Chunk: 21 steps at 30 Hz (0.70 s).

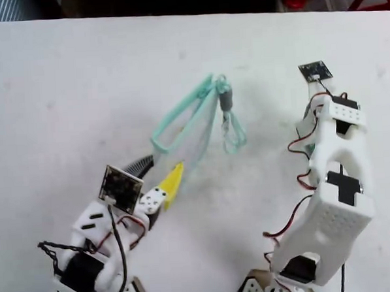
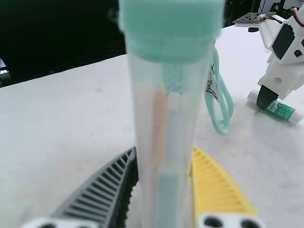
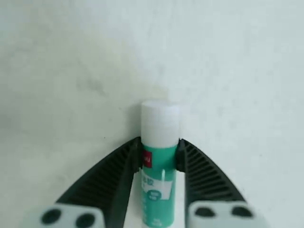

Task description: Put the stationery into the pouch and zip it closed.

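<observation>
The pouch is clamped between the fingers of the left gripper at the centre of the tabletop. The glue stick, lying flat, is pinched by the right gripper. Being gripped near its cap, it could be tilted and dropped.

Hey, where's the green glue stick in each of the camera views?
High view: hidden beneath the right arm, beside the pouch.
Left wrist view: glue stick on the table, under the right pincer.
Right wrist view: clamped between that pincer's fingers.
Shared landmark: the right pincer.
</observation>
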Tool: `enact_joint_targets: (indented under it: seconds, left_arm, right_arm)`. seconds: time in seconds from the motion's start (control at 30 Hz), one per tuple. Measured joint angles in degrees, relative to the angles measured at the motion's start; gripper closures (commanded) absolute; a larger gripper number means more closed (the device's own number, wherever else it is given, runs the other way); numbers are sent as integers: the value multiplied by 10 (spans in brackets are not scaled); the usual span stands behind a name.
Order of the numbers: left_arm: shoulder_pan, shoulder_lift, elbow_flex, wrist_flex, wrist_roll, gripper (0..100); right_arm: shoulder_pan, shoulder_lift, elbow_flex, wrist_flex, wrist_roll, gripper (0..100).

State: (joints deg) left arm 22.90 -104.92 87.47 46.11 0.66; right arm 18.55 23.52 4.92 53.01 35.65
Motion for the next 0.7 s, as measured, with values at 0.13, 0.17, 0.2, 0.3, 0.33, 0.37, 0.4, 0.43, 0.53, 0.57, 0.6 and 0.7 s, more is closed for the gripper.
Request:
enact_joint_targets:
  seconds: [0.13,0.17,0.2,0.3,0.33,0.37,0.4,0.43,0.53,0.57,0.6,0.7]
  left_arm:
    - [0,0,0,0,0,823]
    - [0,0,0,0,0,823]
    - [0,0,0,0,0,823]
    - [0,0,0,0,0,823]
    - [0,0,0,0,0,823]
    - [0,0,0,0,0,823]
    - [0,0,0,0,0,823]
    - [0,0,0,0,0,823]
    - [0,0,0,0,0,823]
    - [0,0,0,0,0,823]
    - [0,0,0,0,0,823]
    - [0,0,0,0,0,823]
  right_arm:
    - [0,2,-9,2,0,950]
    - [0,2,-10,2,0,982]
    - [0,2,-10,2,0,983]
    - [0,2,-11,2,0,983]
    - [0,2,-16,4,0,981]
    - [0,3,-22,9,0,981]
    - [0,3,-28,18,0,981]
    - [0,3,-36,28,0,981]
    - [0,-11,-50,69,0,981]
    - [0,-24,-50,77,0,981]
    - [0,-39,-50,85,-1,981]
    - [0,-91,-51,110,-2,981]
